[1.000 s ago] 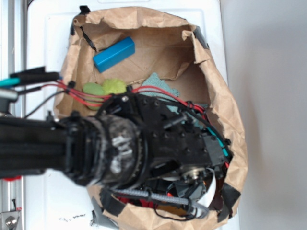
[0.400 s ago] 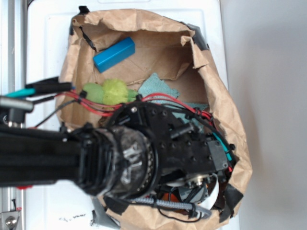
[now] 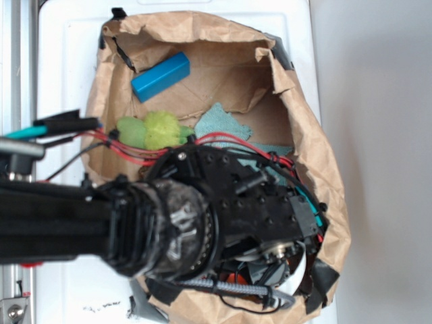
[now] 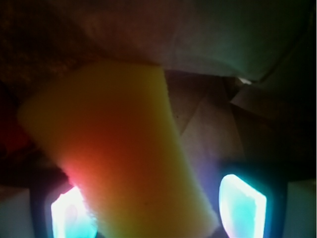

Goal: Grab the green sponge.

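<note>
Currently, from left to right in the exterior view: black robot arm (image 3: 61,219), entering from the left edge and reaching into the bag, with red wires (image 3: 128,150) looped along its upper side. White surface (image 3: 67,81), carrying the bag. Brown paper bag (image 3: 317,155), open-topped, rim crumpled, black tape at several points along the rim. Blue block (image 3: 160,75), lying on the bag floor at upper left. Lime-green fuzzy lump (image 3: 148,130), two-lobed, below the blue block and just above the arm's wires. Teal cloth (image 3: 223,123), just right of the lump, its lower part hidden under the arm. End effector, low in the bag at lower right; the wrist housing covers it in this view, so its jaws cannot be read here.

Wrist view, left to right: left fingertip (image 4: 69,215), glowing cyan at the lower left corner. Green sponge (image 4: 119,148), a smooth yellow foam block, filling the centre of the frame, running from upper left down to the lower middle, its lower end between the two fingertips. End effector (image 4: 156,208), jaws standing wide, one on each side of the sponge; whether the pads press the foam cannot be told. Right fingertip (image 4: 242,203), cyan, with a gap showing between it and the sponge. Brown paper lies behind the sponge, with pale teal fabric at upper right.
</note>
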Controlling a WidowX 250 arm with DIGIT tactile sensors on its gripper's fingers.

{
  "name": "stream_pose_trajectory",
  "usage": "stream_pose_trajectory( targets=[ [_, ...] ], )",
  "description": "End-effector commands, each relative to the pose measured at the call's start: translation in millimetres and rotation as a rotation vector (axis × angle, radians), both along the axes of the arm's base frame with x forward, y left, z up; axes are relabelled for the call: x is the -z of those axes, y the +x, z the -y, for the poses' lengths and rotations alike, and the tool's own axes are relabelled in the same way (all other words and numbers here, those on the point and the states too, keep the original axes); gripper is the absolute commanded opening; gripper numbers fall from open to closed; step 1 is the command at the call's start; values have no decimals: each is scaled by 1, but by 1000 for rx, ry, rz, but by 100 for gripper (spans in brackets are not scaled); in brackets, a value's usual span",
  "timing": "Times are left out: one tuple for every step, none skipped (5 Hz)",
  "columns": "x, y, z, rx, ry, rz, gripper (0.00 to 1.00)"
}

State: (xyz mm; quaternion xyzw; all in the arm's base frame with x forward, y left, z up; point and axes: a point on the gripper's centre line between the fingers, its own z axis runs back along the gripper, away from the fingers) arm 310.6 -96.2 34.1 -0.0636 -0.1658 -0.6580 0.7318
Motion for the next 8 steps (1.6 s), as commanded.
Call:
stream_pose_trajectory(
  targets=[
    [-20, -4, 7, 13, -13, 60, 0],
    [-19, -5, 7, 4, -10, 60, 0],
    [-18, -6, 6, 1, -6, 60, 0],
    [-21, -5, 1, -72, 20, 55, 0],
    [-35, -3, -23, -288, 53, 7, 0],
    [-60, -8, -51, -485, 85, -101, 0],
    [-85, -13, -75, -734, 98, -138, 0],
    [-99, -16, -88, -948, 120, -155, 0]
  ],
)
